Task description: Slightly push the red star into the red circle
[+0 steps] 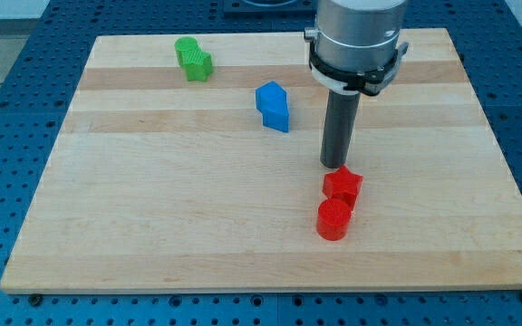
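A red star block (pixel 343 186) lies on the wooden board right of centre, toward the view's bottom. A red circle block (pixel 333 219) sits just below it and touches it. My tip (pixel 335 165) is the lower end of the dark rod. It stands right at the star's upper edge, on the side away from the circle, and seems to touch the star.
A blue block (pixel 274 105) lies up and to the left of my tip. A green block (pixel 193 59) lies near the board's top edge at the left. The wooden board (pixel 152 208) rests on a blue perforated table.
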You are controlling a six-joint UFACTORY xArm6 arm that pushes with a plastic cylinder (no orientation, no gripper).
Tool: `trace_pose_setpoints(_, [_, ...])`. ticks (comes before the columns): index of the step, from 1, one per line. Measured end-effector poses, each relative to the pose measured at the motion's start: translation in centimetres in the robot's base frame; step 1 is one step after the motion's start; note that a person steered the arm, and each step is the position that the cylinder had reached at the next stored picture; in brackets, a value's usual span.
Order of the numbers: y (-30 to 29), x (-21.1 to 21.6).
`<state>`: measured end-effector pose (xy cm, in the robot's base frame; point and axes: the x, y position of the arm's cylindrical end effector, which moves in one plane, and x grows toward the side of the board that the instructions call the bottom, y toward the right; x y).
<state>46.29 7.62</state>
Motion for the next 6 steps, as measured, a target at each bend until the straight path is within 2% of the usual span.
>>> trace_pose_setpoints(3, [0.8, 0.3])
trace_pose_setpoints(4, [0.8, 2.7])
trace_pose_setpoints(5, [1.1, 3.1])
trace_pose_setpoints(6, [3.7, 3.1])
